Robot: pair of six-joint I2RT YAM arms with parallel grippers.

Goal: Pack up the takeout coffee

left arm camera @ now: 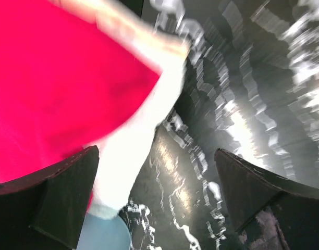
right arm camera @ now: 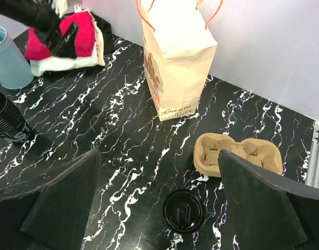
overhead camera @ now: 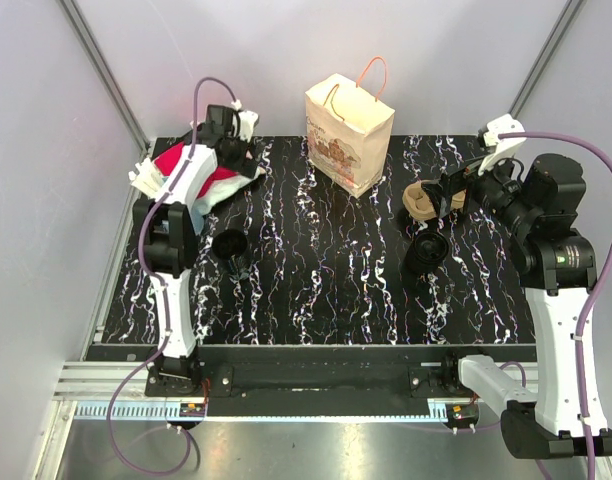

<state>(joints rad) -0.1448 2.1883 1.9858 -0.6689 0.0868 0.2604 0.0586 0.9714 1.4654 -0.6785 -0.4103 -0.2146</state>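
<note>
A tan paper bag (overhead camera: 348,130) with orange handles stands open at the back middle of the table, also seen as the bag (right arm camera: 178,62). A cardboard cup carrier (overhead camera: 423,198) lies to its right, shown as the carrier (right arm camera: 237,153), with a black lid (overhead camera: 426,252) in front of it, the lid (right arm camera: 184,211). A stack of black cups (overhead camera: 229,245) stands on the left, the cups (right arm camera: 8,122). My right gripper (overhead camera: 444,195) hovers open above the carrier and lid, the right gripper (right arm camera: 159,156) empty. My left gripper (overhead camera: 234,152) is open over the red pile, the left gripper (left arm camera: 157,156) holding nothing.
A red and white folded pile (overhead camera: 201,175) lies at the back left, blurred as the pile (left arm camera: 55,94) in the left wrist view. A light blue cup (right arm camera: 8,57) stands beside it, the blue cup (left arm camera: 105,234). Grey walls close in the black marbled table (overhead camera: 316,290).
</note>
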